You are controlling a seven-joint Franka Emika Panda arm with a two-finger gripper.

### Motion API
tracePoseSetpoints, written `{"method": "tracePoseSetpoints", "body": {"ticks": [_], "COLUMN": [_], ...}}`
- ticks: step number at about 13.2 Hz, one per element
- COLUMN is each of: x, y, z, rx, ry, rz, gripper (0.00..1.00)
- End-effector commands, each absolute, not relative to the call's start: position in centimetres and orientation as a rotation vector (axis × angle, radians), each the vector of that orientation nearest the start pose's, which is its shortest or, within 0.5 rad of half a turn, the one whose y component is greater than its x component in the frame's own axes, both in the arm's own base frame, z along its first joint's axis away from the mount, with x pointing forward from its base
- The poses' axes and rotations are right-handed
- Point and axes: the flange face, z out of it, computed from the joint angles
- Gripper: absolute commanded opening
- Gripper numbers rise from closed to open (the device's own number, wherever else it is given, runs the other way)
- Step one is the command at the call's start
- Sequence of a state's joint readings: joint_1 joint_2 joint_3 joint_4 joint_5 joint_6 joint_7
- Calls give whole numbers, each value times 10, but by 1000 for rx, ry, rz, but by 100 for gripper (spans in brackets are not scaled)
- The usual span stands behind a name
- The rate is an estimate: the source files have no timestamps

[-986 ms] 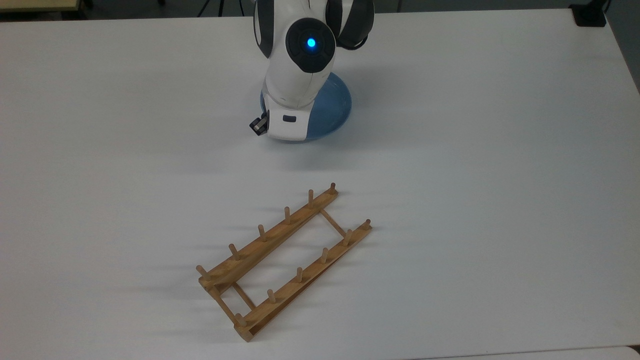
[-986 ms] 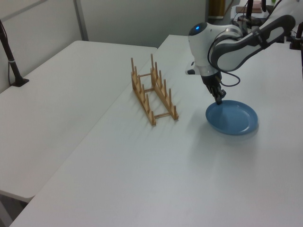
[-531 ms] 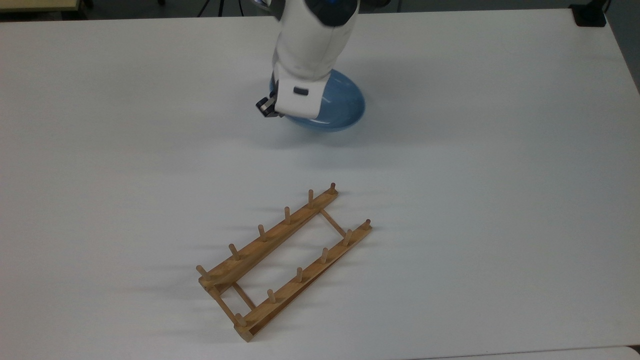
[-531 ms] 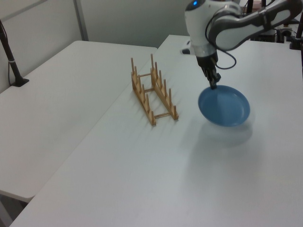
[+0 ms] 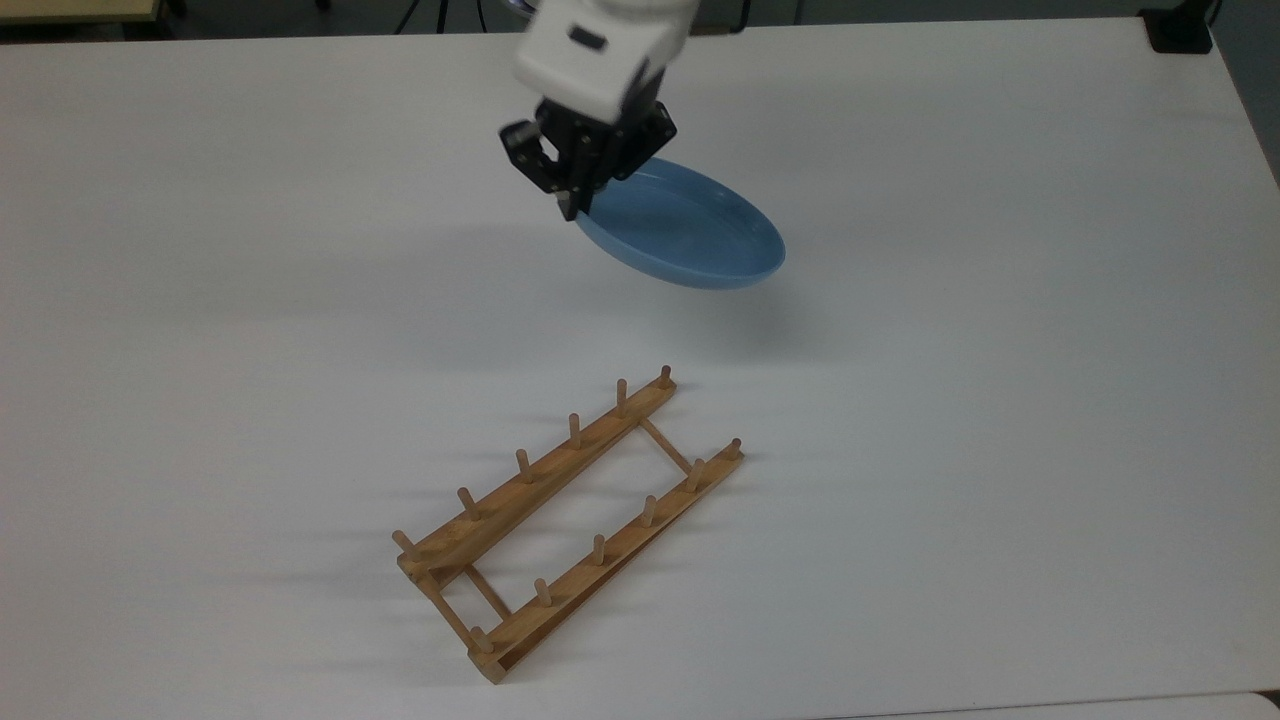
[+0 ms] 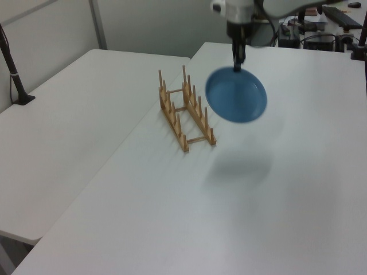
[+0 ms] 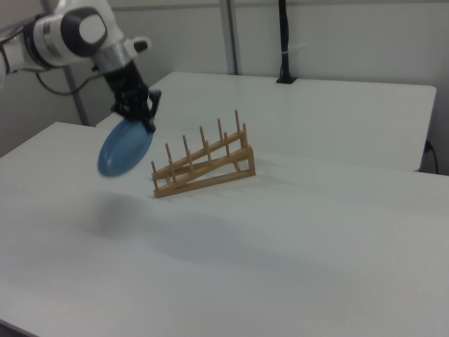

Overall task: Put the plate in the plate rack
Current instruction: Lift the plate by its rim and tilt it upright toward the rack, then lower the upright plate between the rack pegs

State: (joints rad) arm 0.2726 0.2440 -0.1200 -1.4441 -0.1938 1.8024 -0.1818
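The gripper is clamped on the rim of the blue plate, which hangs tilted in the air above the white worktop — apart from the wooden plate rack, whose slots are bare.

We see the robot arm cut off by the top edge in the top view, so everything above its wrist is out of frame. In the left view the arm is likewise cut by the top edge. The gripper covers part of the plate rim where it holds it. In the left view the plate looks blurred. The surface runs past the top view's left and right edges. In the right view the plate rack hides at most part of its own far rail.
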Motion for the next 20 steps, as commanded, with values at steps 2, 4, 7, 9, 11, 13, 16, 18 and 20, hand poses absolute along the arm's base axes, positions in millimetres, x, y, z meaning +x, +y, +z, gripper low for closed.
{"method": "tracePoseSetpoints", "body": {"ticks": [2, 4, 7, 9, 11, 13, 16, 18, 20], "x": [660, 667, 675, 680, 689, 694, 700, 702, 703], "y": [68, 65, 57, 56, 61, 67, 74, 81, 94], "z": [605, 608, 603, 599, 580, 567, 547, 532, 519], "rx": [-3356, -3385, -3380, -3385, -3425, -3438, -3458, -3476, -3488], "ry": [-177, -51, 69, 144, 182, 204, 199, 170, 132], "rz": [-644, -817, -992, -1075, -1168, -1223, -1242, -1211, -1210], "gripper": [0, 0, 0, 0, 0, 0, 0, 0, 0]}}
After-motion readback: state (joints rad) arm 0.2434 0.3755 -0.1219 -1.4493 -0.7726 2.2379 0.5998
